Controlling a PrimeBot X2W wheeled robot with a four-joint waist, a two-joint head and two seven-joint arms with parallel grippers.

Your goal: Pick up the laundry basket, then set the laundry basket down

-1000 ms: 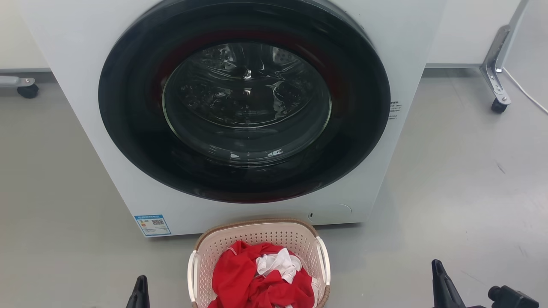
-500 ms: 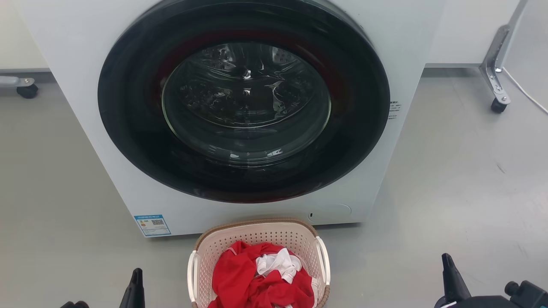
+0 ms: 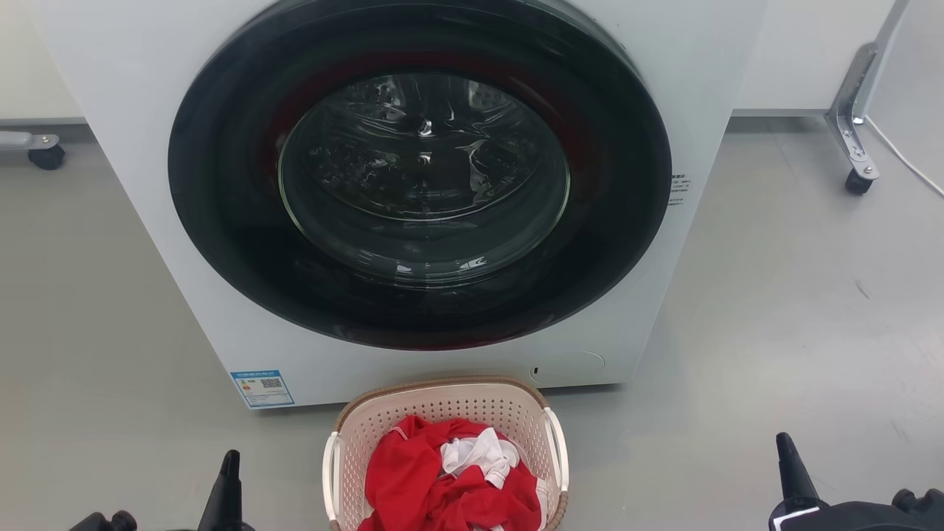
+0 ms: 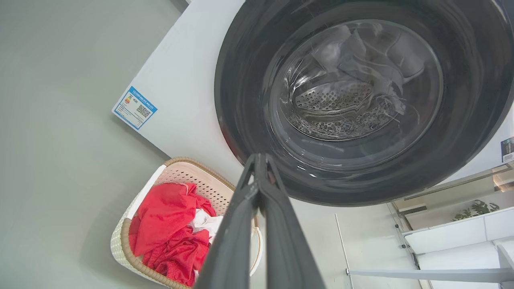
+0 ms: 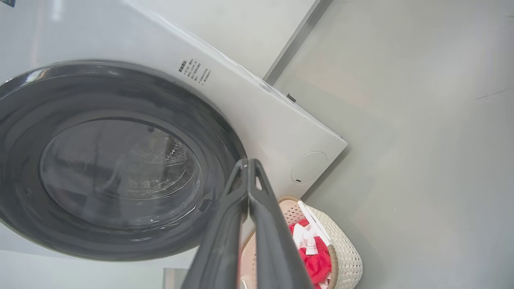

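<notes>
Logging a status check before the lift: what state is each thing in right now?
laundry basket, upright on the floor, ungripped.
red and white clothes, piled inside the basket.
washing machine door, closed.
left gripper, shut, empty, apart from the basket.
right gripper, shut, empty, apart from the basket.

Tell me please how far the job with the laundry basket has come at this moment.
Done: nothing visible; the laundry basket, with red and white clothes, stands on the floor before the washing machine. In hand: the left gripper and right gripper, both shut, hang apart on either side, touching neither white handle. Remaining: grasp, lift, set down.
</notes>
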